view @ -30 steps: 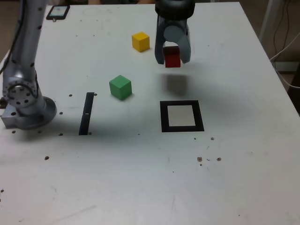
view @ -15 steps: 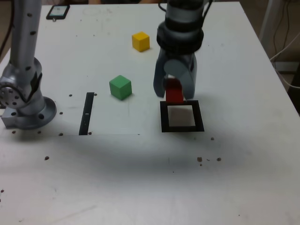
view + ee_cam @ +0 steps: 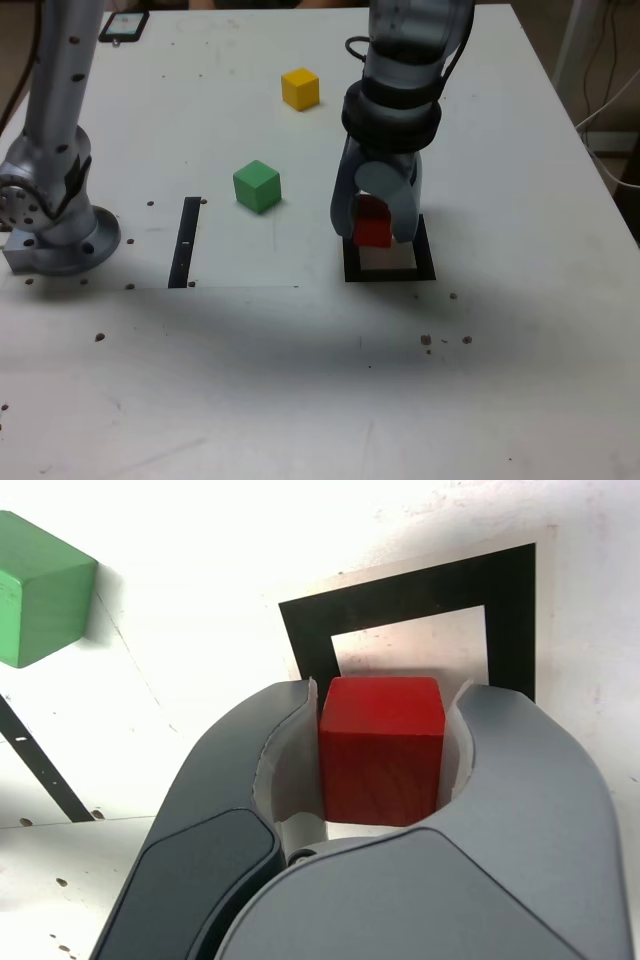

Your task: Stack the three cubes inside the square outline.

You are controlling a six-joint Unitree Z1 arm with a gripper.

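On the white table [image 3: 520, 330], three cubes are counted: one red, one yellow, one green. One square outline [image 3: 350, 262] is seen, plus one straight black strip [image 3: 184, 242] well to the exterior view's left of it.

The red cube [image 3: 373, 222] is pinched between the two jaws of the gripper [image 3: 375, 225], directly over the square outline; the wrist view shows both curved jaw pads pressed flat against opposite faces of the red cube [image 3: 382, 748], with the outline's pale centre and black border [image 3: 420, 585] visible beyond it. Whether the cube already touches the table cannot be told.

The yellow cube [image 3: 300, 88] sits alone toward the far side of the table, well apart from the outline. The green cube [image 3: 257, 186] sits between the strip and the gripper, near neither; a corner of it also shows in the wrist view [image 3: 40, 588].

Much of the outline is blocked in the exterior view by the gripper and arm; only its near edge and side edges are seen. The arm's base [image 3: 55, 235] is mounted at the exterior view's left edge. One dark phone-like object [image 3: 124, 25] lies at the far left corner. Small dark specks are scattered over the table surface.
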